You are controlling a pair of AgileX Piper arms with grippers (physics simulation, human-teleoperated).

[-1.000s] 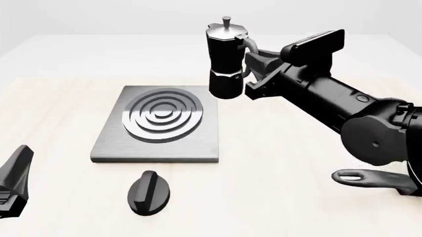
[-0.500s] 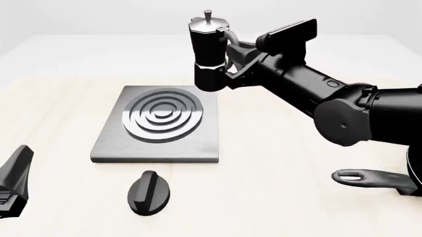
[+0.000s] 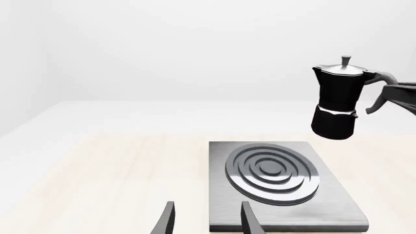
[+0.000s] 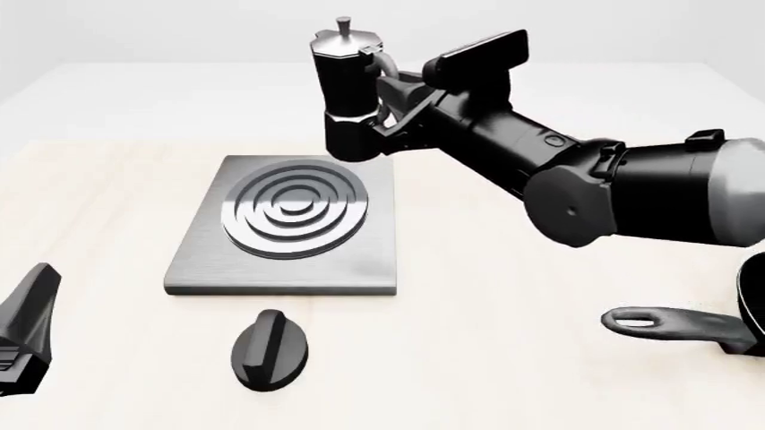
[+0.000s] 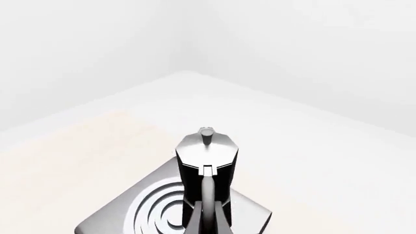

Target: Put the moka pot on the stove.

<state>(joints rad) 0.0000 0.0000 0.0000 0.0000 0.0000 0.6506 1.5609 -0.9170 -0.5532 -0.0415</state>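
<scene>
— What sort of place have you got there?

— You're in a bare simulated test scene, not a real kitchen: a pale wood-look table (image 4: 502,296) against blank white walls (no cupboards or sink).

— But kitchen props?

— Yes: a stove (image 4: 285,226) slab, its loose black knob (image 4: 270,349), a moka pot (image 4: 350,90), a pan handle (image 4: 664,322).

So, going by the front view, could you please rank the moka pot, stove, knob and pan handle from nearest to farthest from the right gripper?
1. moka pot: held in the right gripper.
2. stove: below, to its left.
3. knob: just in front of the stove.
4. pan handle: off to the far right.
</scene>
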